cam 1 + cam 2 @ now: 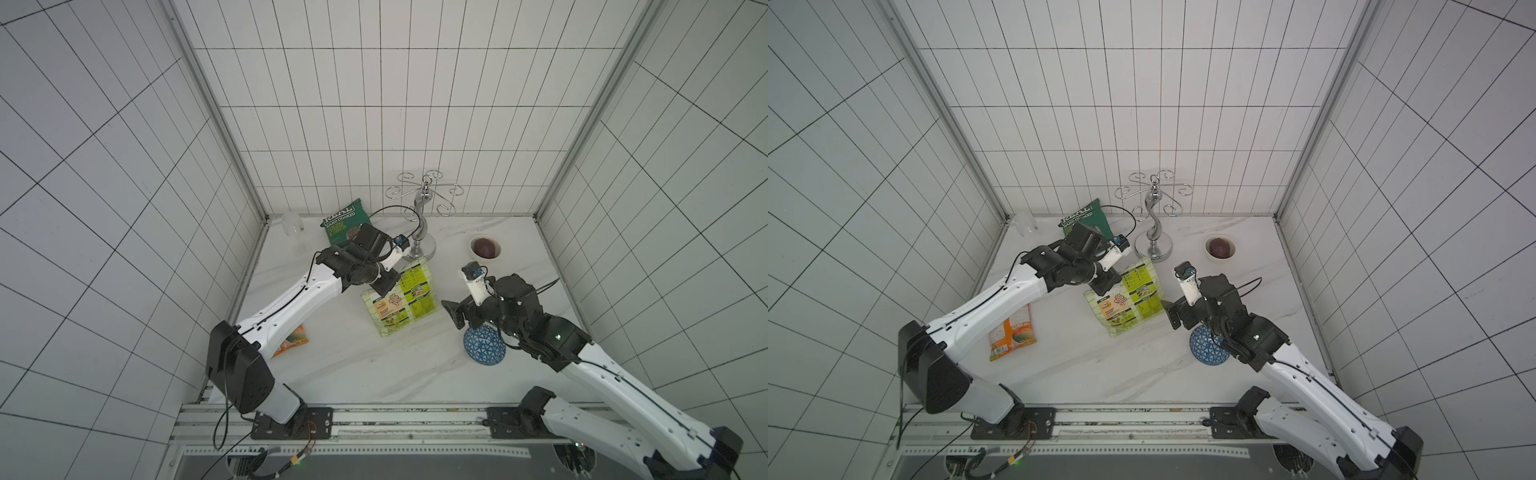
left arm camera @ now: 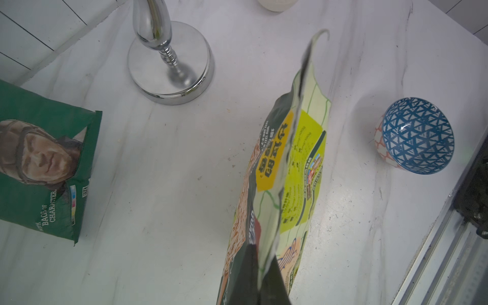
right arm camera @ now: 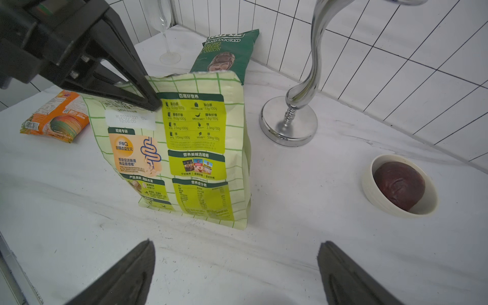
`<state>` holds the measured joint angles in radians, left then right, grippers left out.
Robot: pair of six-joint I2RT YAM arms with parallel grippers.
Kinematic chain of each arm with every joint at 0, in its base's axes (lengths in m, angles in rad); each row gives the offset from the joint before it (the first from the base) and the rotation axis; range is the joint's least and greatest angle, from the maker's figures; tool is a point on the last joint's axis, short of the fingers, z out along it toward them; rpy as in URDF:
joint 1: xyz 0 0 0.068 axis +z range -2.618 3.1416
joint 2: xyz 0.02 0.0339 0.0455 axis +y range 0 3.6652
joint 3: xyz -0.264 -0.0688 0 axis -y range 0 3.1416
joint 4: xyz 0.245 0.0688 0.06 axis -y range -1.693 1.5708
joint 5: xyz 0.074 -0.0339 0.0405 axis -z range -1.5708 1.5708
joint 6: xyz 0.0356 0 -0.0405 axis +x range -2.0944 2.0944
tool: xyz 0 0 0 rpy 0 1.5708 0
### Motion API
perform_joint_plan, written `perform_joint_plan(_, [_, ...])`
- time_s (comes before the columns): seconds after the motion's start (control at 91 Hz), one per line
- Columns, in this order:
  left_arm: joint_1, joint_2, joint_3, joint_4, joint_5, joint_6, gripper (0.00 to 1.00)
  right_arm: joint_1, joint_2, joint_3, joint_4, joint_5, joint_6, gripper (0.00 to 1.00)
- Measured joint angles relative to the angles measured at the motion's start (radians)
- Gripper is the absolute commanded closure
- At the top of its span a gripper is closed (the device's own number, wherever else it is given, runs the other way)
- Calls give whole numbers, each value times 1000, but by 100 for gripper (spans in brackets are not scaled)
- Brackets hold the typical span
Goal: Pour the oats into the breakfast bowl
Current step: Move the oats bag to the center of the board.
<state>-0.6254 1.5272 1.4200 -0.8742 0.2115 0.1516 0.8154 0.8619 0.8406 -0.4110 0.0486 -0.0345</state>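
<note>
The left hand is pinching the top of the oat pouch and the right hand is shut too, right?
Not quite: the right hand is open, as the right wrist view shows. The left hand does pinch the top of the oat pouch.

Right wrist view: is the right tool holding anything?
No, the right tool stands wide open with only bare table in its gap, clear of the oat pouch.

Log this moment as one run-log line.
left gripper: shut on oats pouch top | oats pouch: upright on table | right gripper: open, empty | breakfast bowl: no oats inside
</note>
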Motion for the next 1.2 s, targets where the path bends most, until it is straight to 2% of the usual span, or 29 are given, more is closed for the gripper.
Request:
perform_joint_plan(0.077, [-2, -5, 0, 27, 6, -36, 51, 5, 8, 6, -7, -3, -18, 1])
perform_joint_plan(0.088, [-4, -8, 0, 34, 6, -38, 51, 6, 10, 8, -9, -4, -21, 1])
perform_joint_plan(0.176, [-15, -31, -3, 61, -6, -85, 31, 15, 33, 27, -25, -8, -42, 1])
perform_joint_plan(0.308, [-54, -122, -47, 107, -53, -139, 21, 34, 73, 73, -64, -25, -92, 1])
perform_joint_plan(0.418, [-65, -293, -156, 182, -156, -237, 13, 50, 116, 127, -89, -53, -166, 1])
perform_joint_plan(0.594, [-59, -650, -421, 351, -332, -439, 8, 71, 226, 223, -143, -113, -332, 1])
perform_joint_plan(0.649, [-59, -738, -497, 389, -375, -504, 8, 77, 279, 259, -162, -122, -381, 0])
perform_joint_plan(0.726, [-59, -824, -582, 418, -418, -578, 8, 79, 364, 316, -185, -131, -436, 4])
perform_joint_plan(0.912, [-59, -892, -694, 414, -466, -696, 8, 82, 541, 443, -224, -129, -536, 10])
perform_joint_plan(1.11, [-59, -926, -742, 398, -480, -766, 8, 82, 631, 507, -246, -135, -592, 16])
perform_joint_plan(1.198, [-59, -939, -762, 399, -482, -784, 8, 85, 667, 534, -261, -138, -611, 26])
